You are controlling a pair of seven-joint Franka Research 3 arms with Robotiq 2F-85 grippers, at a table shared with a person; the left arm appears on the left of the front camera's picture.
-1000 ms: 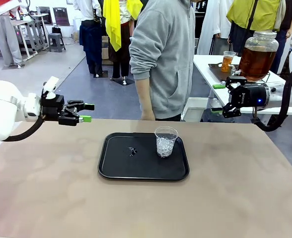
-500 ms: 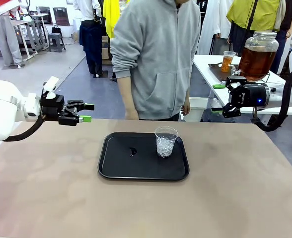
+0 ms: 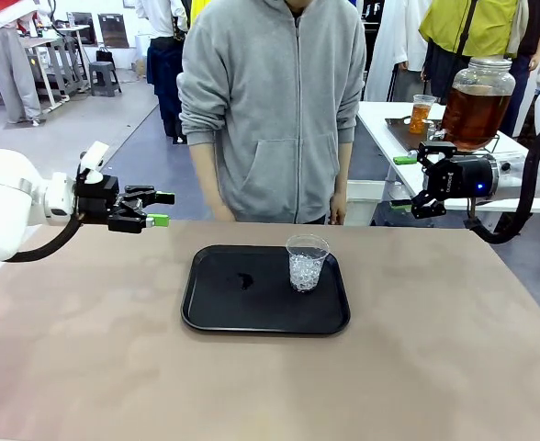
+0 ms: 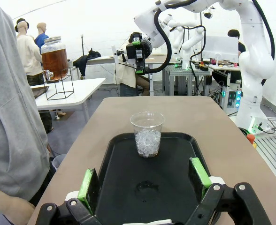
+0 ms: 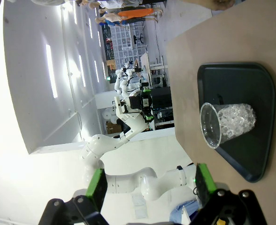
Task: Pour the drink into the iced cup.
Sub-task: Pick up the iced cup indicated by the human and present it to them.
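The drink is brown like tea, and light shines through it. It fills most of one big round glass jar with a lid. The jar stands on a wire stand on a white side table, far off at 2 o'clock from the cup. One small cup of drink stands near the jar, at its 9 o'clock.

There is one clear cup with white ice in it, and no drink. It stands on one black tray, at the tray's 2 o'clock.

There are two grippers, both empty. The left gripper is at 10 o'clock from the tray, with its fingers apart. The right gripper is at 2 o'clock, with its fingers apart too. One person in a grey hoodie stands at 12 o'clock.
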